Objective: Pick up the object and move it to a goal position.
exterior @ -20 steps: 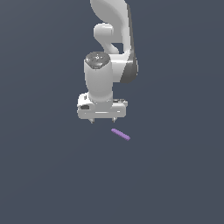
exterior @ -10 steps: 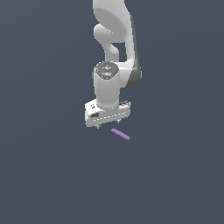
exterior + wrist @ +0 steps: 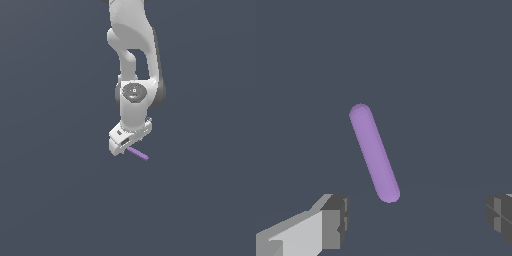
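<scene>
1. The white arm comes down from the top of the exterior view, just right of centre, and ends in the gripper a little below the frame's middle.
2. The purple stick lies flat on the dark grey tabletop just below and to the right of the gripper in the exterior view, its upper-left end hidden beneath the gripper body.
3. In the wrist view the stick runs from upper left to lower right across the centre of the frame, tilted somewhat off vertical.
4. The jaws stand wide apart and hold nothing: one dark fingertip sits at the lower left of the wrist view, the other at the lower right edge, with the stick's near end between them and touching neither.
</scene>
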Robot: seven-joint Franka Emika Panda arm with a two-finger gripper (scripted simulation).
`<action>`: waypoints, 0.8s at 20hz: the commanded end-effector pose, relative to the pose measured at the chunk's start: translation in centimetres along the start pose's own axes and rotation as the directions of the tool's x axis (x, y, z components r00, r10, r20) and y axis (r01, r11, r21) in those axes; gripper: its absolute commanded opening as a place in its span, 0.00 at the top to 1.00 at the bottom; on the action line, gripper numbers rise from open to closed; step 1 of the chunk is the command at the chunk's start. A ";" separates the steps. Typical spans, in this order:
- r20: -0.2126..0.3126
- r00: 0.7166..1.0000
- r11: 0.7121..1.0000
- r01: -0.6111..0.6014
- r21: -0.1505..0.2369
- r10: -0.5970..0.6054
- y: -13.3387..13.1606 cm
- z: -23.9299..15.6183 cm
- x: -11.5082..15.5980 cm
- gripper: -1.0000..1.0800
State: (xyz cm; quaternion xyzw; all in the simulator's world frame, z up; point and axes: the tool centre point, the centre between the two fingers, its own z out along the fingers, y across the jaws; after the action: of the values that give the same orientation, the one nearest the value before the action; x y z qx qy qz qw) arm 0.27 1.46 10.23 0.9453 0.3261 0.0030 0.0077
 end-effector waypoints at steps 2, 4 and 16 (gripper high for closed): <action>0.001 0.993 0.993 0.115 0.005 -0.115 -1.0 1.1 0.6 0.04; 0.000 0.986 0.986 0.168 0.007 -0.168 -1.5 1.7 0.9 0.04; -0.005 0.942 0.942 0.336 0.016 -0.336 -3.1 3.3 1.7 0.04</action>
State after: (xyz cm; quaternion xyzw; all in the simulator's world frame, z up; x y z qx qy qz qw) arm -0.27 4.83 6.92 0.8787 0.4774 -0.0002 0.0003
